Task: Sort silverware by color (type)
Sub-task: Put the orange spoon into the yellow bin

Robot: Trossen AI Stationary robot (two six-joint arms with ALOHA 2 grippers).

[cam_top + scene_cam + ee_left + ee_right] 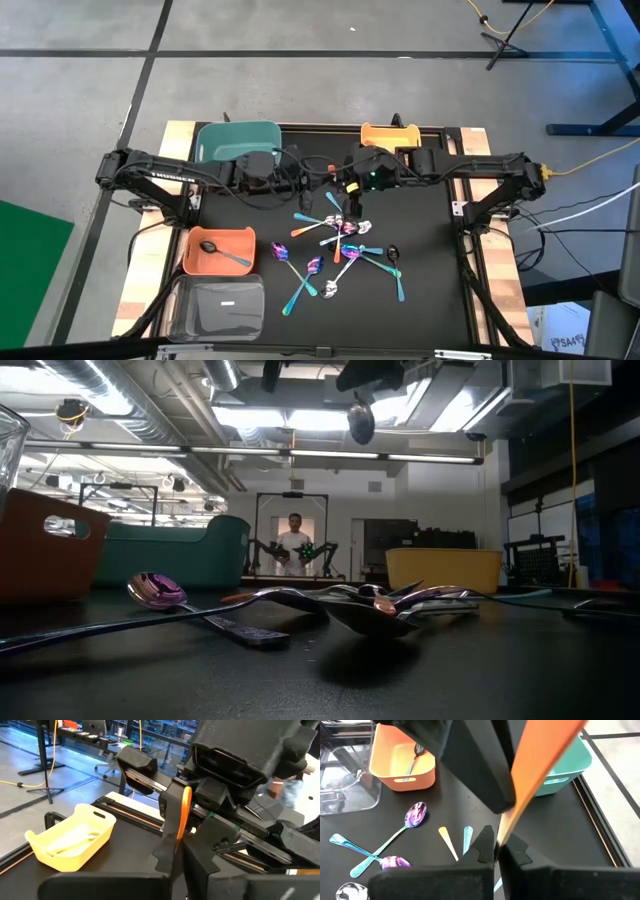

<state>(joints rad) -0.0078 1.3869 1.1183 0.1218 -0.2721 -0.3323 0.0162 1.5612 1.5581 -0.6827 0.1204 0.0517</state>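
Both grippers meet in mid-air above the table's far middle, left gripper (312, 183) (179, 857) facing right gripper (342, 186) (498, 849). An orange-copper spoon (184, 815) (540, 760) spans between them, and each gripper is shut on it. In the low view a dark spoon bowl (360, 422) hangs high above the table. The other spoons (340, 245), silver, teal, purple-rainbow and black, lie in a loose heap on the black mat. One black spoon (225, 252) lies in the orange bin (192, 262). My left gripper pinches the orange spoon's handle (177, 845) between its two fingertips. The spoon is lifted clear and runs on into the right gripper's fingers. My right gripper pinches the handle's pale end (503, 832) at its fingertips, and the handle runs past the left gripper's dark finger (475, 770).
A teal bin (215, 135) and a yellow bin (390, 133) (70, 845) stand at the far edge. The orange bin and a clear bin (215, 305) stand at the near left. A person (294, 545) stands far behind the table.
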